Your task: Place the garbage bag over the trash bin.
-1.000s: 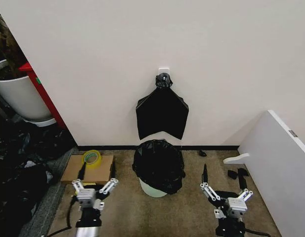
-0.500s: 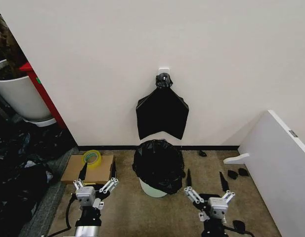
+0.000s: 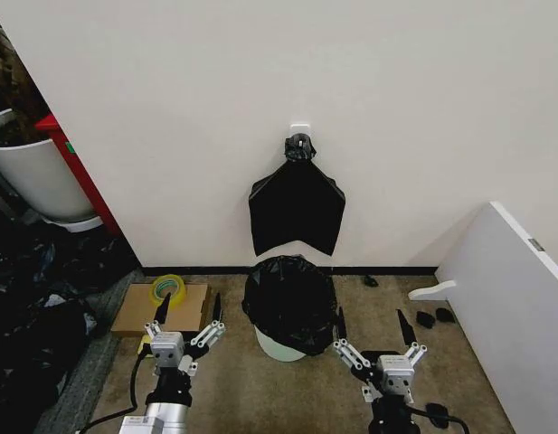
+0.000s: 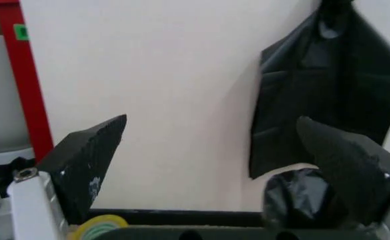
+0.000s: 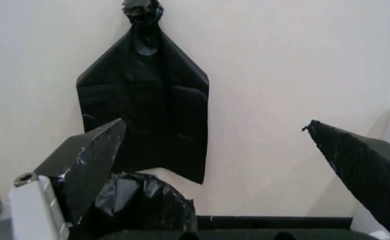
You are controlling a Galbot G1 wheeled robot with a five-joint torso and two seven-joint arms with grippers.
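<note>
Upper left: large white plant pot (image 3: 30, 176) beside a red upright panel (image 3: 75, 172). Lower left: flat brown cardboard box (image 3: 161, 309) carrying a yellow tape roll (image 3: 168, 289). Bottom left of centre: left gripper (image 3: 185, 324), fingers spread apart, holding nothing. Centre: flat smooth black bag (image 3: 297, 206) hanging on the cream wall; directly beneath, crinkled glossy black garbage bag (image 3: 290, 301) draped over the round cream-white trash bin (image 3: 277, 346), whose base shows below. Bottom right of centre: right gripper (image 3: 373, 331), fingers spread apart, holding nothing. Right edge: slanted white board (image 3: 509, 298).
</note>
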